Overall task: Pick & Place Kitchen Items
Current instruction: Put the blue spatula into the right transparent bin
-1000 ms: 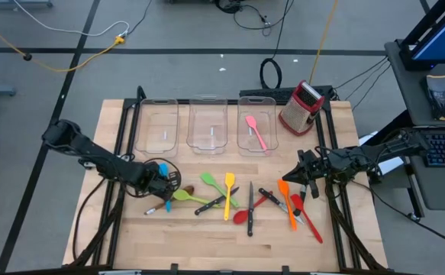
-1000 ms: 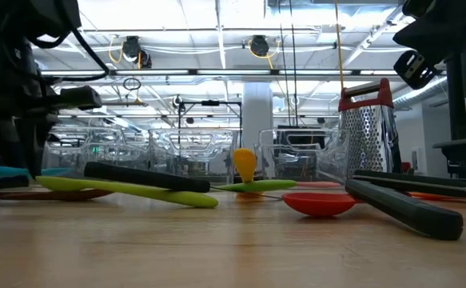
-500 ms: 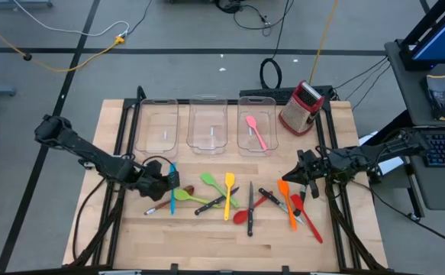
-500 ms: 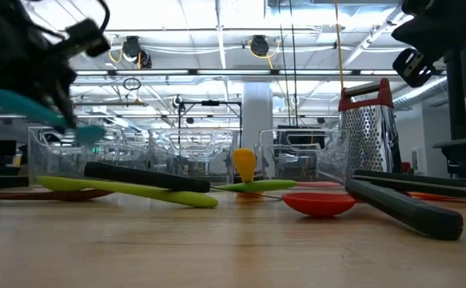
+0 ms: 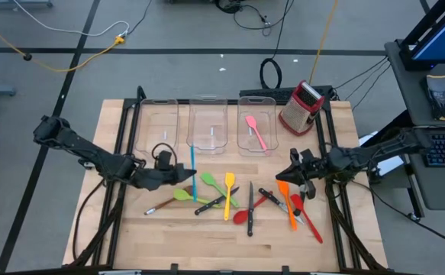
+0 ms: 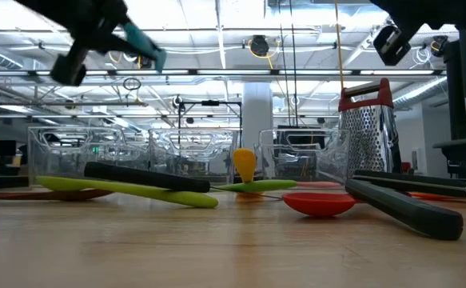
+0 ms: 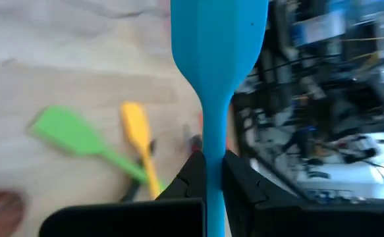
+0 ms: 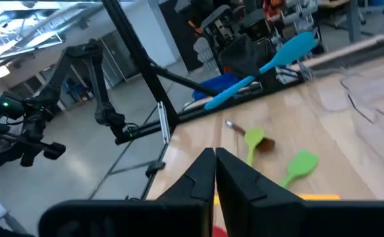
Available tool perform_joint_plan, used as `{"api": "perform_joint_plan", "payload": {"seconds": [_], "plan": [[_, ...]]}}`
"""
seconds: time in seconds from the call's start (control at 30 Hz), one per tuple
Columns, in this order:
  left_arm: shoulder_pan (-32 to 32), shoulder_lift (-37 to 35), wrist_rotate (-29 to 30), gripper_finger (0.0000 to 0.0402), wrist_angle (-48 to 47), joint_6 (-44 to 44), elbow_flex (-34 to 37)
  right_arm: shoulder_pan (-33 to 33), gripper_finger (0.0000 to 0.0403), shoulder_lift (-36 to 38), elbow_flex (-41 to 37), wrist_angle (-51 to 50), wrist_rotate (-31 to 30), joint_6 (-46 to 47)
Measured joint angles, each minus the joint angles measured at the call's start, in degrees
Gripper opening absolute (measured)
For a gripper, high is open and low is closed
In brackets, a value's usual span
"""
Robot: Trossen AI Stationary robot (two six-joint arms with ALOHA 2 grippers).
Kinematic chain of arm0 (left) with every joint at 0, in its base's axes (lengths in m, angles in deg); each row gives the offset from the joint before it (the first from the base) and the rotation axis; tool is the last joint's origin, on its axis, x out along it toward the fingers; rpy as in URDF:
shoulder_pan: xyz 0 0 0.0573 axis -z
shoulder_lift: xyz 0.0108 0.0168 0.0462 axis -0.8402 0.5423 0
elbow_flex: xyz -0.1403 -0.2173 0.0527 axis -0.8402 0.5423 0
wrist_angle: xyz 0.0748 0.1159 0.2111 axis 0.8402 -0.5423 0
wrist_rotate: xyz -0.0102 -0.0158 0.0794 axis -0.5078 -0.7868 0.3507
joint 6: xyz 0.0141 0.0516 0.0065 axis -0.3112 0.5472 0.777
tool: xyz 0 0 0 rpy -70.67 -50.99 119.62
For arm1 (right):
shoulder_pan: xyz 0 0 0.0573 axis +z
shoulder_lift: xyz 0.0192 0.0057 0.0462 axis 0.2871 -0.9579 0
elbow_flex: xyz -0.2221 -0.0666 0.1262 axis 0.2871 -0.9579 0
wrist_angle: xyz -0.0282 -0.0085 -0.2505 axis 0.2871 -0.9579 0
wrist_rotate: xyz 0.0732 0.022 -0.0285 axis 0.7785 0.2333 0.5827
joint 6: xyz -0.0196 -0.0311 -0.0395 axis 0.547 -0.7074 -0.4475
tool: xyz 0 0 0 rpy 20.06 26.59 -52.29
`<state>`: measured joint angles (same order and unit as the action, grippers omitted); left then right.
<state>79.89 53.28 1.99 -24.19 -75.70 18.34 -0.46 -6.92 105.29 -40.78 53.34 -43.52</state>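
We note the change: the blue spatula [image 5: 192, 173], which a second ago lay low among the pile at the left, is now lifted clear of the table, clamped by its handle in the left gripper [image 5: 178, 177]. In the high view it points toward 12 o'clock, its blade just short of the middle clear bin [image 5: 209, 127]. In the low view it hangs high, well above the green spoon [image 6: 129, 190] and the black-handled knife [image 6: 146, 177] that remain on the wood.

The right gripper [image 5: 291, 173] sits at 3 o'clock of the pile, above the orange spatula [image 5: 287, 202]; its fingers are pressed together on nothing, and it has barely shifted.

The pink spatula [image 5: 256, 131] already lies in the right-hand bin. We judge the pick step done and transport toward a bin in hand; the green, yellow, orange and red utensils and the knives remain unsorted on the table [image 5: 336, 229].
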Motion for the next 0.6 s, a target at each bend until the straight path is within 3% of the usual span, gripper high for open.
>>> {"api": "perform_joint_plan", "payload": {"seconds": [0.27, 0.6], "plan": [[-2.8, 2.9, 1.4, 0.0011, 19.0, 16.6, -0.1, 0.0, 0.0067, -9.5, 0.0, 15.2, 0.0, -2.6], [-3.6, 10.3, -0.3, 0.0011, 40.1, 28.3, -0.1, -0.2, 0.0125, -18.2, 0.0, 28.3, 0.0, -2.6]]}}
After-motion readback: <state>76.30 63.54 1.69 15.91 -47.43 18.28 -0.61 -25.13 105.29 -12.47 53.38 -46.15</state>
